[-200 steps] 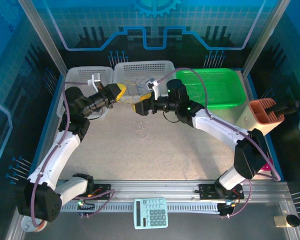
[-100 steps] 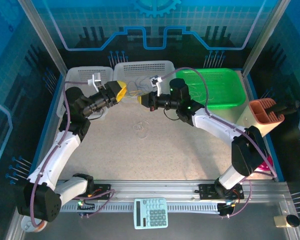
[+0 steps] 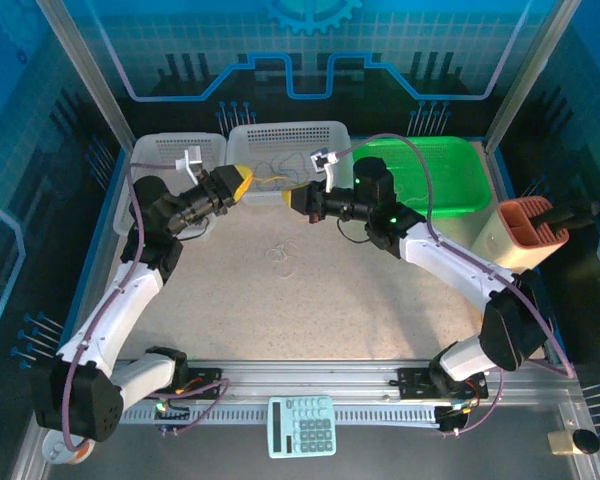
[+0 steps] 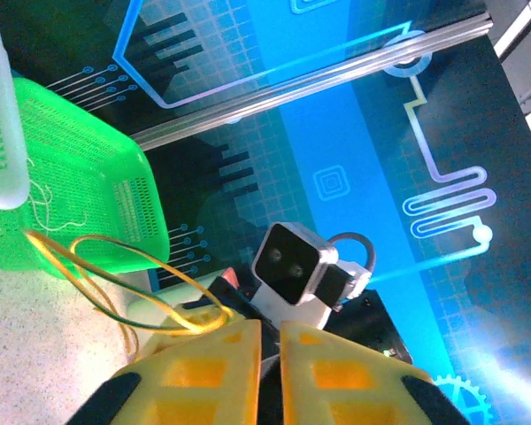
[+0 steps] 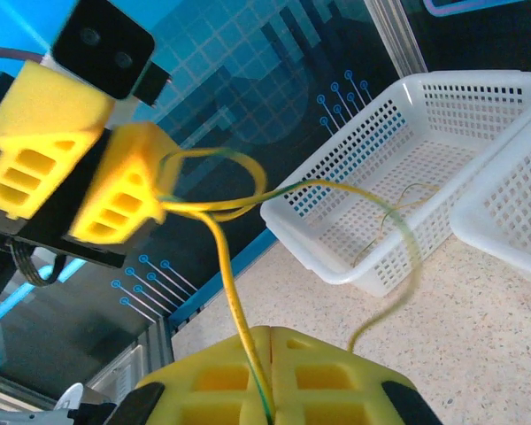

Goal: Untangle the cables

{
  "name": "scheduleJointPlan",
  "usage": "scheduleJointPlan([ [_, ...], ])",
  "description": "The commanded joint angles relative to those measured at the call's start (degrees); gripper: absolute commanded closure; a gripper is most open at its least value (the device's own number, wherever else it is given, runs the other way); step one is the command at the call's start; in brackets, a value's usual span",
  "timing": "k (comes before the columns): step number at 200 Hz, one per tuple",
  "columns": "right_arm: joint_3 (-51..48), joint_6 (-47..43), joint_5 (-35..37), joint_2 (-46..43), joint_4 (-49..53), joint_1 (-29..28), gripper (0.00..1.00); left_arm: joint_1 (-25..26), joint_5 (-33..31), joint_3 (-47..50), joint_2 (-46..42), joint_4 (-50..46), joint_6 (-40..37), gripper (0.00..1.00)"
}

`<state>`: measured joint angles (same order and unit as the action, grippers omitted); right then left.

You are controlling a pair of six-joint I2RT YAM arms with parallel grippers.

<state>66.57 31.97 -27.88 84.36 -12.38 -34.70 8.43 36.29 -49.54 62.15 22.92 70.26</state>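
Observation:
A yellow cable (image 3: 270, 182) stretches in the air between my two grippers, in front of the white basket (image 3: 285, 135). My right gripper (image 3: 298, 197) is shut on it: in the right wrist view the yellow cable (image 5: 226, 266) runs into the seam of the right gripper (image 5: 273, 332). My left gripper (image 3: 238, 182) stands with a narrow gap and nothing between its jaws. In the left wrist view the yellow cable (image 4: 115, 257) loops over the outside of one finger of the left gripper (image 4: 270, 332). A pale cable loop (image 3: 280, 255) lies on the table.
A second white basket (image 3: 170, 145) stands at the back left and a green basket (image 3: 430, 150) at the back right. Thin wires (image 5: 398, 199) lie in a white basket (image 5: 407, 133). An orange holder (image 3: 525, 225) stands at the right, a calculator (image 3: 302, 425) at the front rail.
My right gripper has shut on the yellow cable and pulled back to the right, drawing the cable out. The left gripper stayed in place and its jaws have parted slightly.

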Motion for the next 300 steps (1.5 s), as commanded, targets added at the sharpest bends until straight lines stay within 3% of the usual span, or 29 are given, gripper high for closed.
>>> scheduleJointPlan([
  [1,1.13,-0.85,-0.2,-2.8,1.87,0.09,1.0,-0.12,-1.76,1.56,-1.12,0.44,-1.85,0.64],
  [72,2.52,3.05,-1.14,-5.85,3.72,0.94,1.0,-1.37,-7.47,9.13,-9.82,-2.74,-7.44,0.26],
  [89,2.52,5.25,-2.61,-6.18,2.48,1.21,1.0,-1.39,-7.84,11.07,-11.1,-2.32,-9.21,0.23],
  [147,3.92,15.37,-4.77,-5.84,-1.3,1.52,1.0,-1.39,-1.07,16.62,-8.21,10.27,-15.03,0.06],
  [222,1.21,35.2,-8.77,-0.77,-22.51,1.01,1.0,-1.31,3.11,16.28,-0.47,24.85,-14.0,0.05],
  [300,1.46,38.28,-7.82,2.45,-27.34,-2.58,1.0,-1.22,3.39,13.88,7.26,38.64,-5.29,0.13],
])
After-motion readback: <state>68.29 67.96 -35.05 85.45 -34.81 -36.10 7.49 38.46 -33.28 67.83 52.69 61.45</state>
